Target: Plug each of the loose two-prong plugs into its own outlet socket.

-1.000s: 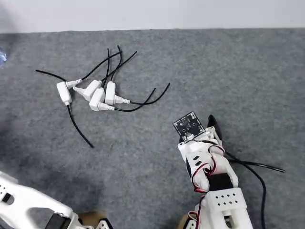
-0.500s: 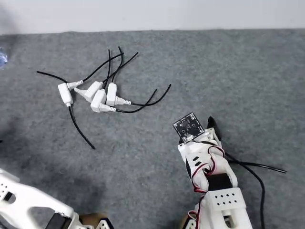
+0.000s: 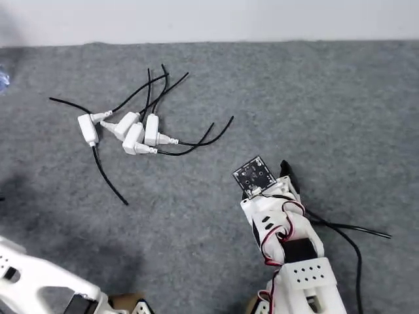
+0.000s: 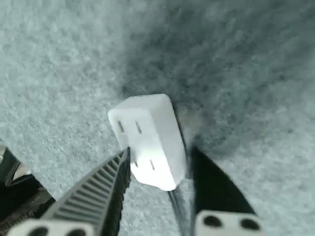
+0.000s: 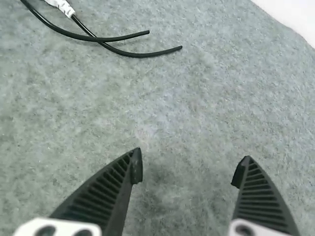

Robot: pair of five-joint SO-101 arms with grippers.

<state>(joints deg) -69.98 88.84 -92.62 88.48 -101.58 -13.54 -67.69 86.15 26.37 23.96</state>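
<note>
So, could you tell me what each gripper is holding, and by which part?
The left gripper holds nothing yet, but is closing on the socket across its sides at the cord end; the right gripper is open, holding nothing.

- Grey carpet (image 3: 340, 104) lies under the right gripper (image 5: 189, 169) and spreads out from it on every side.
- A white wall (image 3: 209, 19) runs along the carpet's far edge, well ahead of the gripper's tips.
- A small bluish thing (image 3: 3, 78) sits far off to the gripper's left and ahead of it. Too little of it shows to say what it is.
- A soft shadow (image 3: 39, 203) darkens the carpet well to the gripper's left.
</note>
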